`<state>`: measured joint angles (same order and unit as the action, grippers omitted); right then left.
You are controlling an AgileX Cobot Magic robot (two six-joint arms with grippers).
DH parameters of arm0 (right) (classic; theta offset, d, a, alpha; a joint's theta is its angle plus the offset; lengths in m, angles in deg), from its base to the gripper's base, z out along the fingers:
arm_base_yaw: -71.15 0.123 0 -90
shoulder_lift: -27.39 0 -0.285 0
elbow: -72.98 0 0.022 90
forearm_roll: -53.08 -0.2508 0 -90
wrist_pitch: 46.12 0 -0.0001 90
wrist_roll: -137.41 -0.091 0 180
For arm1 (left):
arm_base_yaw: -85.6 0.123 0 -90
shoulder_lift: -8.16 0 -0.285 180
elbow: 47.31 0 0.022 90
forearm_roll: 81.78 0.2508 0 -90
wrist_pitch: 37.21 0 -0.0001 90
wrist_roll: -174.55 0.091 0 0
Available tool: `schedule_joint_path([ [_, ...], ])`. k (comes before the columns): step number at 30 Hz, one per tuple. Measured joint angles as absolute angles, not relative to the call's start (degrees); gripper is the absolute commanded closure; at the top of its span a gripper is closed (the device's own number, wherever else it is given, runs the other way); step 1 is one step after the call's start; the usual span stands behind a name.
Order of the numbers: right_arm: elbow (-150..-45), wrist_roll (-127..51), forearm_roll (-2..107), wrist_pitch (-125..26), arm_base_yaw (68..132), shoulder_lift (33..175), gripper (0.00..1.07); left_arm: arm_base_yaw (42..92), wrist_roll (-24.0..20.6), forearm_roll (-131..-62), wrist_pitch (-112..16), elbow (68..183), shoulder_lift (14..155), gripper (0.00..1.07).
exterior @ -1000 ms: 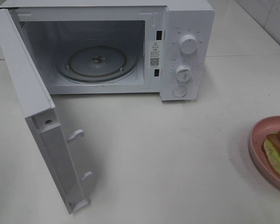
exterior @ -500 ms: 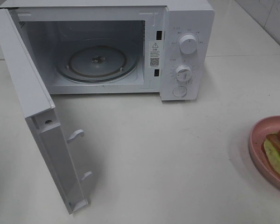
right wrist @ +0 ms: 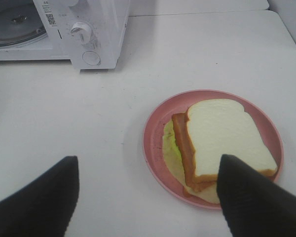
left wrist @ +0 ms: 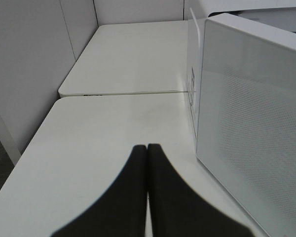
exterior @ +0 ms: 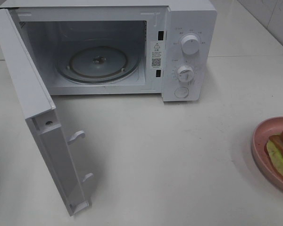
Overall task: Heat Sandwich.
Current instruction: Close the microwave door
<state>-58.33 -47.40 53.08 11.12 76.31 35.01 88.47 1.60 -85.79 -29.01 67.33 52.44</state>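
We see a white table [exterior: 179,155] carrying everything, with a second white tabletop butted against it behind, the seam showing in the left wrist view and behind the microwave in the high view.

In the high view, nearest us is the free edge of the door [exterior: 52,141], swung fully open to the left, with two latch hooks on its inner face. At the right edge sits one pink plate [exterior: 264,136], cut off by the frame, with the sandwich [exterior: 280,153] on it, only partly seen. Farther back stands one microwave [exterior: 188,19], cavity open, glass turntable [exterior: 98,61] bare inside; its panel has two knobs [exterior: 190,44] and one round button below them. No arm appears in this view.

The right wrist view alone gives the whole sandwich [right wrist: 222,143]: one white top slice, brown and green layers poking out on the microwave side. The right gripper [right wrist: 148,192] hovers with jaws spread wide, grasping nothing; one fingertip [right wrist: 246,197] overlaps the plate's [right wrist: 155,143] near rim.

The left wrist view alone shows the left gripper [left wrist: 147,163], jaws clenched together on nothing, beside the door's [left wrist: 251,113] outer mesh face.
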Motion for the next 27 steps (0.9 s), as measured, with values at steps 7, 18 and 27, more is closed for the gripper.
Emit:
schedule_joint_path([
  [7, -58.33, -47.40, 53.08, 11.12, 76.31, 35.01, 0.32, 88.47, 1.54, -85.50, -17.90, 67.28, 64.13, 1.07],
  [18, -58.33, -47.40, 53.08, 11.12, 76.31, 35.01, 0.32, 88.47, -7.57, -73.30, -6.27, 67.28, 75.88, 1.07],
  [27, -58.33, -47.40, 53.08, 11.12, 76.31, 35.01, 0.32, 88.47, -15.65, -58.75, 4.90, 67.85, 85.67, 1.07],
])
